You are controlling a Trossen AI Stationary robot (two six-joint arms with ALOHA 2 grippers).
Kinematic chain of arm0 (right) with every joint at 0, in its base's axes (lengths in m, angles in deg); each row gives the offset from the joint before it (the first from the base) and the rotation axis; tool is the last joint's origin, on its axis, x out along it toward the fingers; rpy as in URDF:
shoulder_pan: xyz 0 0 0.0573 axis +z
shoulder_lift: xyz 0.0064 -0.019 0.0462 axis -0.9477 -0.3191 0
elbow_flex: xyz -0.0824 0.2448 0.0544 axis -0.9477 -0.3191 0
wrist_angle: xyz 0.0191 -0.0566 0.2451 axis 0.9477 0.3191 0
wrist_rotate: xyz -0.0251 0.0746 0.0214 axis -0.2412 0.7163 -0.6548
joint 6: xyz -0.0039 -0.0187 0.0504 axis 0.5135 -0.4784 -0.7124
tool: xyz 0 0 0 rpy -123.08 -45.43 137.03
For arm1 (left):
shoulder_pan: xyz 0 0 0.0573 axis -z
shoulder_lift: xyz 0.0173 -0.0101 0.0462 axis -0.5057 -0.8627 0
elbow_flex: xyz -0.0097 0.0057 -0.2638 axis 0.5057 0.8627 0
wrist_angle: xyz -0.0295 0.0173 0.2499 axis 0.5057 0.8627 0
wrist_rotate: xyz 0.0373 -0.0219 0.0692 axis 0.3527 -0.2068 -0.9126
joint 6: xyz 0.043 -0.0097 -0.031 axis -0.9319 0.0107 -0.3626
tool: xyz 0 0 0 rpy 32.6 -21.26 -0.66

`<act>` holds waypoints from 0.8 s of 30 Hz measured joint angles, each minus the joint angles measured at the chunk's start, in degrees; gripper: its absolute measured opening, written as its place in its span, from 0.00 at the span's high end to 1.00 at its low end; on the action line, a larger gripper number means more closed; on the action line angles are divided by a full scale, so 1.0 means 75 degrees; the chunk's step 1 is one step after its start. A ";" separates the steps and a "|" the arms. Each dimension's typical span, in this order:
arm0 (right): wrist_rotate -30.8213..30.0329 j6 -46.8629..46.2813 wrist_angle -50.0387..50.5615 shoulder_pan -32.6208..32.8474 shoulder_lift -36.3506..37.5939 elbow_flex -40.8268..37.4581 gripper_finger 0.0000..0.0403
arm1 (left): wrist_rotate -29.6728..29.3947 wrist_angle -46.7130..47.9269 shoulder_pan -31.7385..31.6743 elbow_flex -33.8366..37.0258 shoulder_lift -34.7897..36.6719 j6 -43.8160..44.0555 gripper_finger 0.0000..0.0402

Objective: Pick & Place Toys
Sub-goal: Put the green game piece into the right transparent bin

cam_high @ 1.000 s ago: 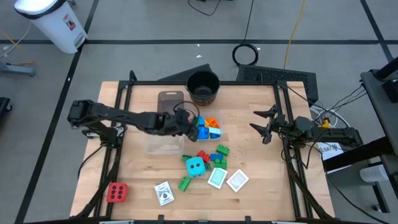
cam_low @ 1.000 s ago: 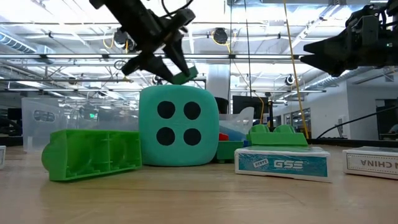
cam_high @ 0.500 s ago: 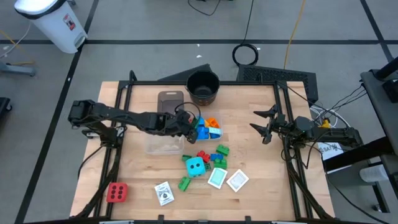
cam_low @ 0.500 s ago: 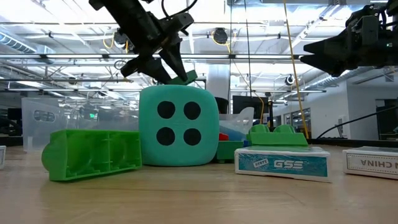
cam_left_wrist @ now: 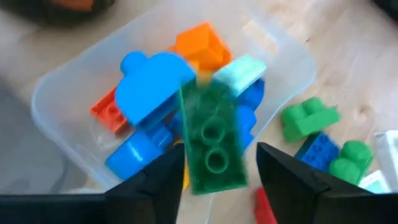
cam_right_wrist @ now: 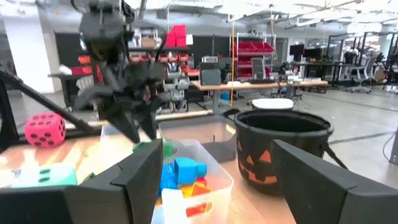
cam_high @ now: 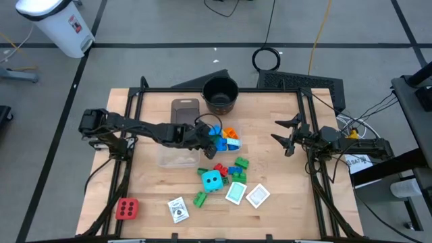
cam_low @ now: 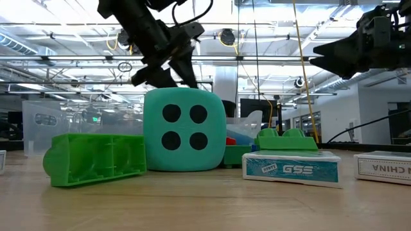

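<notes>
- High view: left claw (cam_high: 208, 136) hangs over the clear tub (cam_high: 237, 136) of blocks, fingers spread.
- Green block (cam_left_wrist: 211, 144) blurred between them, above the tub.
- Right claw (cam_high: 286, 137) spread, well apart from the tub.

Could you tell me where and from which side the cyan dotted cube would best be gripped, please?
Probably from straight above, with the jaws closing on two opposite flat side faces of the cyan dotted cube. It sits squarely on the table, so its top is open. A green block and other small blocks crowd some of its sides, so pick the freer pair of faces.
</notes>
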 joint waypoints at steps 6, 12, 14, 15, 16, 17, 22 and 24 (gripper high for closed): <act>-0.0003 -0.0002 -0.0014 0.0002 -0.0066 0.0000 0.34 | 0.0154 0.0007 0.0000 -0.0002 0.0000 -0.0796 0.33; -0.0003 -0.0002 -0.0005 0.0002 -0.0075 0.0000 0.34 | 0.1261 -0.0037 0.0174 -0.0030 0.0499 -0.0553 0.25; -0.0003 -0.0002 -0.0005 0.0001 -0.0072 0.0000 0.34 | 0.1344 -0.0091 0.0552 -0.0032 0.0631 -0.0576 0.25; -0.0003 -0.0002 -0.0005 0.0002 -0.0075 0.0001 0.34 | 0.1411 -0.0161 0.0805 -0.0032 0.0646 -0.0578 0.25; -0.0003 -0.0002 -0.0003 0.0002 -0.0075 0.0001 0.34 | 0.1438 -0.0249 0.1082 -0.0032 0.0647 -0.0576 0.25; -0.0003 -0.0002 -0.0005 0.0002 -0.0075 0.0001 0.34 | 0.1444 -0.0344 0.1359 -0.0032 0.0647 -0.0573 0.25; -0.0003 -0.0002 -0.0002 0.0002 -0.0075 -0.0002 0.34 | 0.1195 -0.0791 0.2858 -0.0036 0.0443 -0.0556 0.29; -0.0003 -0.0002 -0.0005 0.0002 -0.0075 -0.0002 0.34 | 0.0860 -0.0884 0.3386 -0.0032 0.0246 -0.0393 0.31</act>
